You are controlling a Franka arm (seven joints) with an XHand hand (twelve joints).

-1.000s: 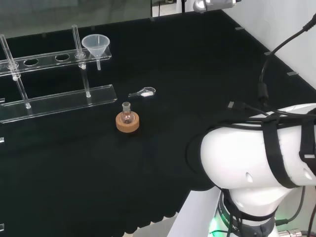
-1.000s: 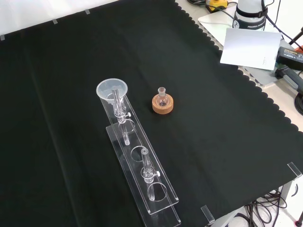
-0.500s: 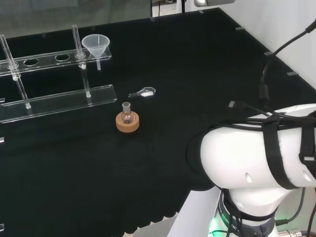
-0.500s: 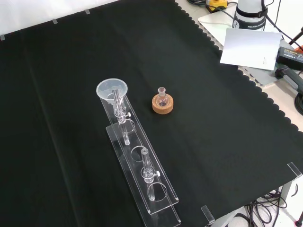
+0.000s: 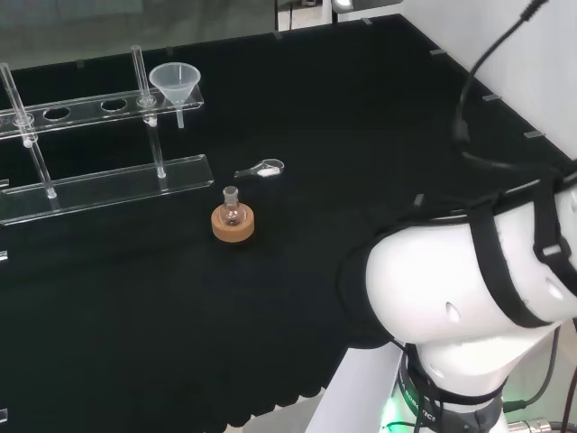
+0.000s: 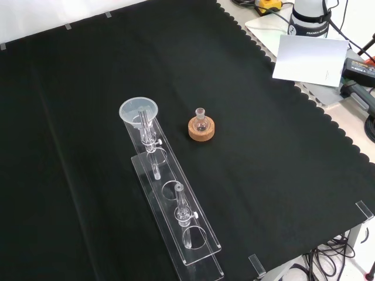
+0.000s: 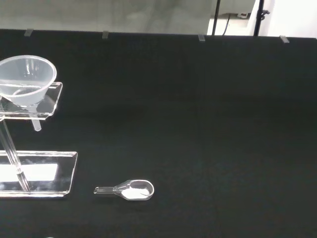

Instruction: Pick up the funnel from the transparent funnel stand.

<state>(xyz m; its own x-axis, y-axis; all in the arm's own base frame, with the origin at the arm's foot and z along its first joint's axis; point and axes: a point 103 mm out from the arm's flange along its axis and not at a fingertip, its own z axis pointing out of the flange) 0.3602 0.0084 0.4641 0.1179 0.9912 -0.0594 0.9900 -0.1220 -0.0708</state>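
Observation:
A clear funnel (image 5: 174, 81) sits in the end hole of the transparent funnel stand (image 5: 108, 181), at the far left of the cloth in the head view. From the front, the funnel (image 6: 139, 111) tops the far end of the long stand (image 6: 183, 233), its stem hanging down through the upper shelf. The wrist view looks at the funnel (image 7: 26, 79) from some way off, resting on the stand's shelf (image 7: 49, 101), with black cloth between camera and stand.
A small flask on a cork ring (image 5: 233, 219) stands beside the stand (image 6: 201, 126). A clear scoop with white powder (image 5: 261, 169) lies near the stand's base (image 7: 130, 190). The arm's white link (image 5: 469, 289) fills the head view's lower right.
The arm's white link and its cables have shifted and turned in the head view. The funnel, stand, flask and scoop have not moved.

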